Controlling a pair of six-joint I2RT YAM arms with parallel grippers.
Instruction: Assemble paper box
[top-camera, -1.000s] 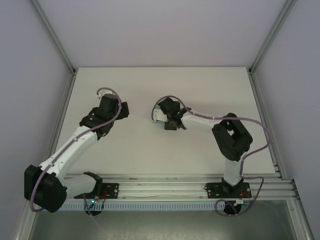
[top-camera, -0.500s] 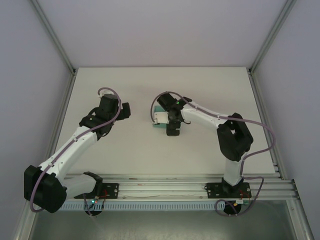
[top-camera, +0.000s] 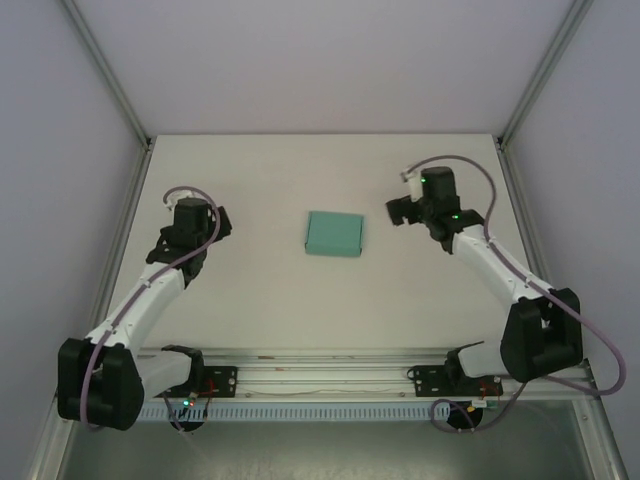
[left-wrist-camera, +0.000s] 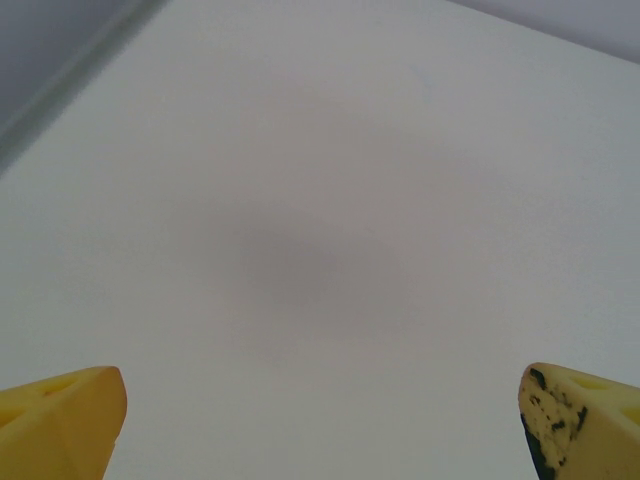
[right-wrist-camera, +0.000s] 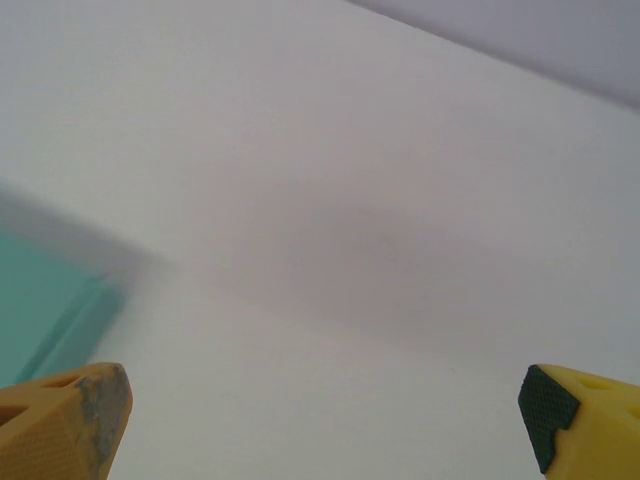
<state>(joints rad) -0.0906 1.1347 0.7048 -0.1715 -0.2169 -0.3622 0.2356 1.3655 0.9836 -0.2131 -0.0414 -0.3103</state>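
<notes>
The paper box (top-camera: 335, 233) lies flat near the middle of the white table (top-camera: 260, 170). It is a small teal rectangle with its lid face closed, so what it holds, if anything, cannot be told. It touches neither arm, and bare tabletop separates it from both.

The left gripper (top-camera: 192, 218) hangs over the left part of the table, well apart from the box. In the left wrist view its yellow fingers (left-wrist-camera: 62, 420) stand spread to the far corners of the picture with plain white surface between them, gripping nothing.

The right gripper (top-camera: 418, 205) is on the other side, near the box's right edge but apart from it. Its yellow fingertips (right-wrist-camera: 68, 422) are likewise spread wide around bare table, and a teal corner of the box shows at the left edge of that view, beyond the left-hand fingertip.

Along the near edge runs an aluminium rail (top-camera: 330, 375) that carries both arm bases. A purple-grey cable (top-camera: 470, 172) loops off the right wrist. Pale walls (top-camera: 320, 60) and slanted metal frame posts (top-camera: 105, 70) enclose the table.
</notes>
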